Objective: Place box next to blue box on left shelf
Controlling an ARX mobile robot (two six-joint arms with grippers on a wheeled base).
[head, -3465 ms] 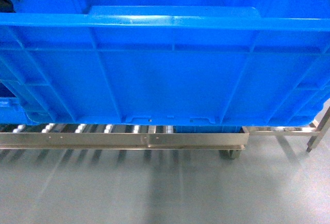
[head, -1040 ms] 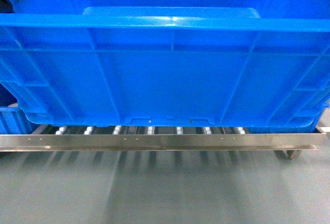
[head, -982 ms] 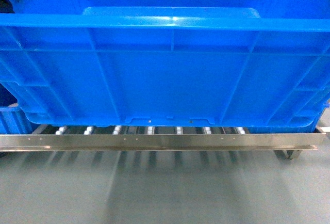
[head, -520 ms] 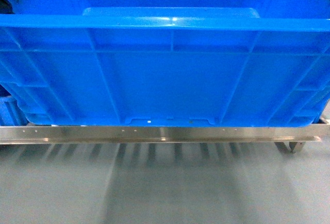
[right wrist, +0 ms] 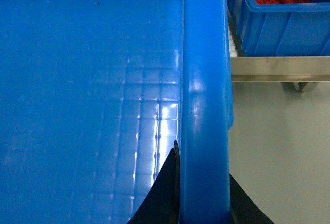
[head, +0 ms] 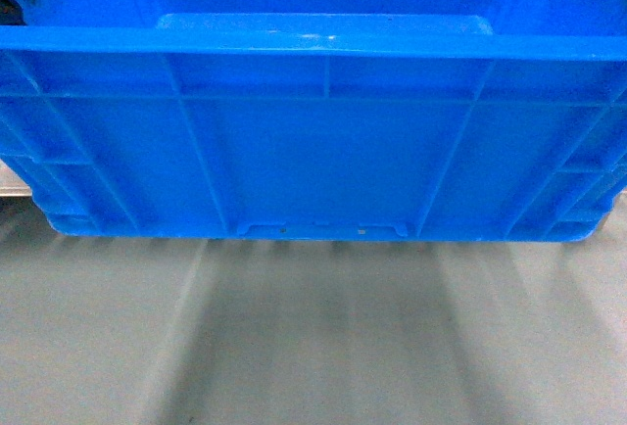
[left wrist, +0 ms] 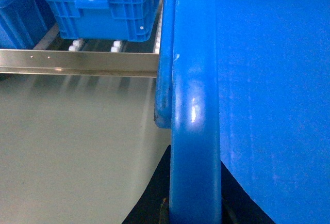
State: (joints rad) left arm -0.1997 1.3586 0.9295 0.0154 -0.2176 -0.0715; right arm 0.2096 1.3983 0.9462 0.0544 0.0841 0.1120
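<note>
The box (head: 313, 151), a big bright-blue ribbed crate, fills the top of the head view and hangs over the grey floor. My left gripper (left wrist: 193, 206) is shut on its left rim (left wrist: 193, 105), a black finger (left wrist: 152, 203) on each side. My right gripper (right wrist: 202, 195) is shut on the right rim (right wrist: 203, 90) in the same way. Ahead in the left wrist view, the left shelf (left wrist: 77, 62) shows its metal front rail and white rollers (left wrist: 76, 44). A smaller blue box (left wrist: 98, 2) sits on it. The crate hides the shelf in the head view.
Another blue box (left wrist: 18, 12) stands at the shelf's far left. A blue bin with red contents (right wrist: 278, 12) sits behind a metal rail (right wrist: 281, 69) with a foot (right wrist: 299, 85) to the right. Grey floor (head: 313, 337) lies below.
The shelf's front rail climbed in the head view and went out of sight behind the crate. The crate has moved away from the shelf. Both grippers keep their hold.
</note>
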